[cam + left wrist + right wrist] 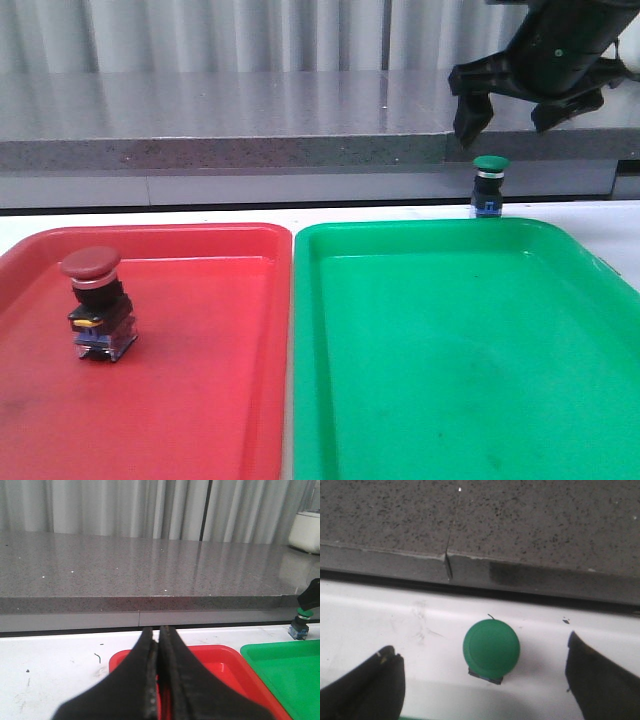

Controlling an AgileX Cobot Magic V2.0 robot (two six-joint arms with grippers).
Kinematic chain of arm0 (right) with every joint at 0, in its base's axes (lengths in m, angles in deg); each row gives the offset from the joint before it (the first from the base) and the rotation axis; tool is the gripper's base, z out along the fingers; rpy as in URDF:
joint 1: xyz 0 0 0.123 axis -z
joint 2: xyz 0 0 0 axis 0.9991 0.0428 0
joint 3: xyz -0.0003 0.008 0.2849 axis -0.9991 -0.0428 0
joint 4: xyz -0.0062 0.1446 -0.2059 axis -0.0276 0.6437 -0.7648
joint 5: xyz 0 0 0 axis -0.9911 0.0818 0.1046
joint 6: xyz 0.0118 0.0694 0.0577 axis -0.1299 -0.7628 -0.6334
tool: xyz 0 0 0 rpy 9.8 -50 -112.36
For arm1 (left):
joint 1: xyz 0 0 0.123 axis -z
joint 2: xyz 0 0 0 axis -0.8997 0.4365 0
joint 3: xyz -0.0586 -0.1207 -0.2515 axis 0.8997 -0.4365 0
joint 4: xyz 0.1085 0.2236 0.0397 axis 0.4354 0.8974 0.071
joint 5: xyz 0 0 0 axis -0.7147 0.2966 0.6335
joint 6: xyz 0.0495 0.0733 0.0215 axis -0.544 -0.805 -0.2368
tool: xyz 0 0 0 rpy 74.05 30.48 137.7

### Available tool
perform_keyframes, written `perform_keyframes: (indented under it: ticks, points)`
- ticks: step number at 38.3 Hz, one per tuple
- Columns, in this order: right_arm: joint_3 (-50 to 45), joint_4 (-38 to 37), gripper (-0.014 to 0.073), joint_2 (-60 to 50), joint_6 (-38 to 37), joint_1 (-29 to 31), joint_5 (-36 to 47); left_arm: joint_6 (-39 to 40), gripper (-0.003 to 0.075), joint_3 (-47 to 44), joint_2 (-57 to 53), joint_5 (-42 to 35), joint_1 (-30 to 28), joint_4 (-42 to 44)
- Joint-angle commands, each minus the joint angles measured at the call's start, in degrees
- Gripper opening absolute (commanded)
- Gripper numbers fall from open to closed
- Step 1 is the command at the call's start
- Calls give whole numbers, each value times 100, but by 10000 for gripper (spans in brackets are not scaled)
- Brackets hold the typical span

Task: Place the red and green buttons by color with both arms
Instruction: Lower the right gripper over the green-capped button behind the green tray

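Observation:
The red button (97,302) stands upright in the red tray (200,400), at its left side. The green button (489,185) stands upright on the white table just behind the far rim of the green tray (470,360); it also shows in the left wrist view (302,623). My right gripper (512,117) hangs open above the green button, which lies between its spread fingers in the right wrist view (491,649), untouched. My left gripper (159,640) is shut and empty, over the near end of the red tray (225,665). It is out of the front view.
A grey stone ledge (220,125) runs along the back of the table with curtains behind. A white object (306,532) stands on the ledge at the far right. The two trays lie side by side, touching.

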Motion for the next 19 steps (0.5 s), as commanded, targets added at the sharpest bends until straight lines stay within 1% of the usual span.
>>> perform_keyframes:
  ticks: [1, 5, 14, 16, 19]
  points:
    - [526, 9, 663, 33, -200, 52, 64, 39, -20, 141, 65, -445, 36, -63]
    - [757, 9, 663, 333, -396, 123, -5, 39, -20, 141, 65, -445, 36, -63]
    - [990, 9, 662, 637, -411, 185, -54, 39, -20, 141, 65, -445, 36, -63]
    - [990, 9, 645, 637, -411, 185, -66, 39, -20, 141, 65, -445, 36, -63]
    - [990, 16, 573, 637, -411, 173, -120, 39, -20, 141, 65, -445, 36, -63]
